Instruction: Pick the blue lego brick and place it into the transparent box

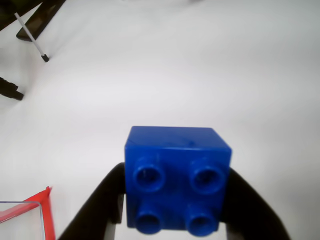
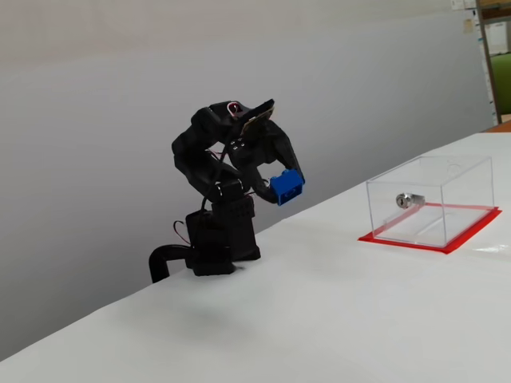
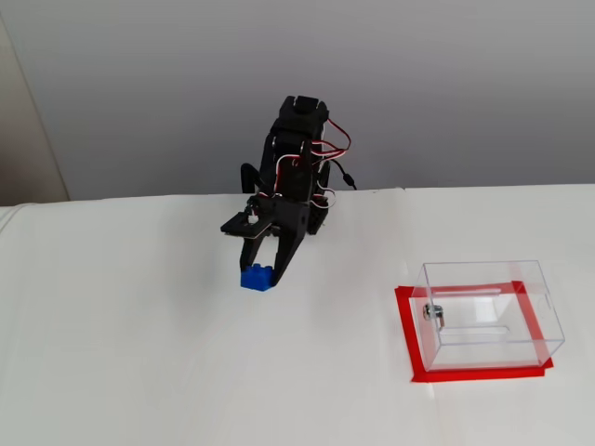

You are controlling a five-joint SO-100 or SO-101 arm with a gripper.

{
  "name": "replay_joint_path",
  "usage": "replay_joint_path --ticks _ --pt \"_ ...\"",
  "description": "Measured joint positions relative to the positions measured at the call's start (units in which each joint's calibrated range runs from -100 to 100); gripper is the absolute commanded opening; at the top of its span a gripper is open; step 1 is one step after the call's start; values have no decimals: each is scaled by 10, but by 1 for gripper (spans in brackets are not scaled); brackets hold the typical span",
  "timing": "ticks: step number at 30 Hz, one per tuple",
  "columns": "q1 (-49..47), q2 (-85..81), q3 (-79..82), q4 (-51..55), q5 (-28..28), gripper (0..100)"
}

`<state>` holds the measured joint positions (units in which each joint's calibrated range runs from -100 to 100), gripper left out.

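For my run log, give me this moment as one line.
gripper: shut on blue brick | brick: lifted off table | clear box: apart from arm, brick not inside

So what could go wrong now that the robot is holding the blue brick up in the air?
The gripper holds the blue lego brick high above the table, so a slip would probably send it bouncing away. The transparent box stands well off to the side, leaving plenty of travel in which the grip could loosen. Its walls are tall, so a brick carried too low might knock the rim, and a small silver metal lock is fitted to one wall.
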<state>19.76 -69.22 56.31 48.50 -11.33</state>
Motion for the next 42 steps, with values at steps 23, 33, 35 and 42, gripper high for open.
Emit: replay_joint_path --ticks 23,33,35,42 --pt "-362 111 -103 0 15 10" --pt "-497 311 -271 0 43 10" --pt "-519 339 -293 0 45 10" --pt "-585 418 -350 0 46 10"
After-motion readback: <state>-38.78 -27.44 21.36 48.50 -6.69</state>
